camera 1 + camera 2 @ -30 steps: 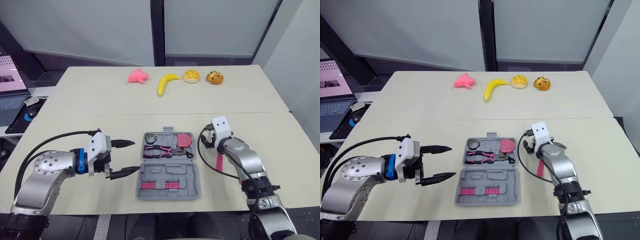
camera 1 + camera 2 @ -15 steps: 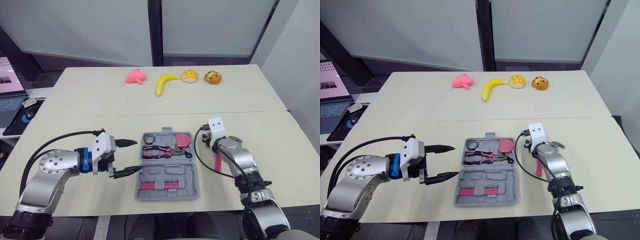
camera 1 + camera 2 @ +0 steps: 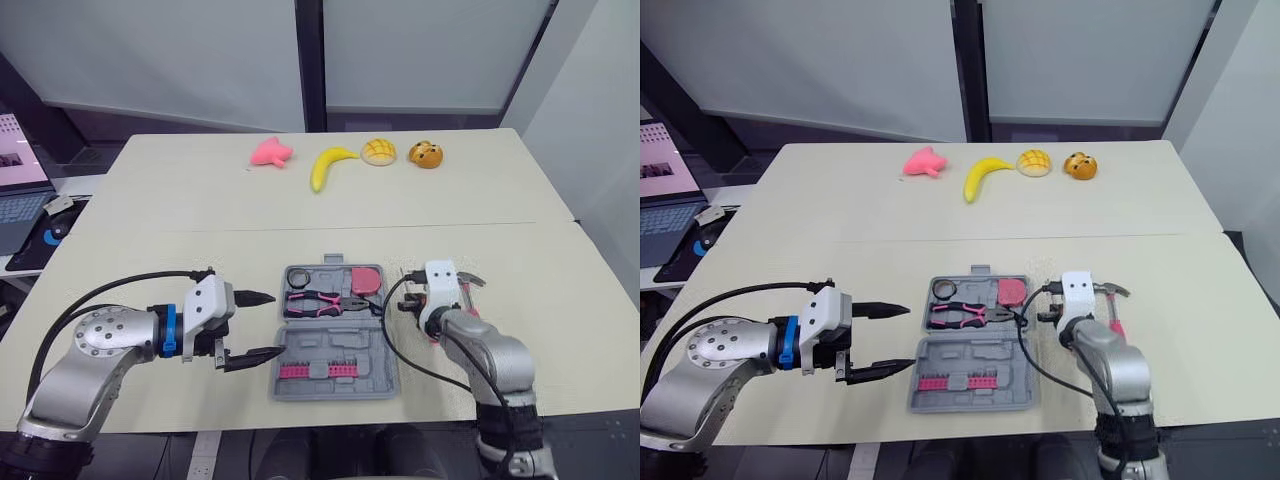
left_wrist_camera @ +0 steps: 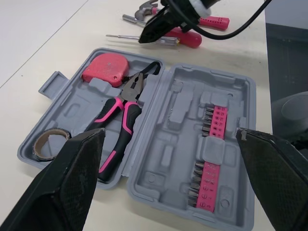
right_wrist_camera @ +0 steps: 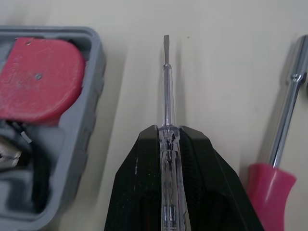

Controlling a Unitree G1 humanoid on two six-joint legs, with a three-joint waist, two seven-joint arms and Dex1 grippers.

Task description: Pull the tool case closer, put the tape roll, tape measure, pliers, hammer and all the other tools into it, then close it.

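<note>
The grey tool case (image 3: 335, 345) lies open in front of me, holding the tape roll (image 3: 300, 277), the pink-handled pliers (image 3: 315, 300), the red tape measure (image 3: 368, 280) and a row of pink bits (image 3: 312, 370). My left gripper (image 3: 273, 324) stands open at the case's left edge with nothing between its fingers. To the right of the case, my right gripper (image 5: 167, 132) is shut on a screwdriver (image 5: 166, 86) lying on the table, its tip pointing away. The pink-handled hammer (image 5: 284, 120) lies just beside it on the table.
A pink toy (image 3: 272, 152), a banana (image 3: 328, 165), a yellow bun (image 3: 380, 152) and a brown bun (image 3: 427, 155) sit in a row at the table's far edge. A laptop (image 3: 20, 200) stands on a side surface to the left.
My right gripper has gone from open to shut on the screwdriver, and that arm has drawn nearer to me. The left gripper has edged right toward the case, still open.
</note>
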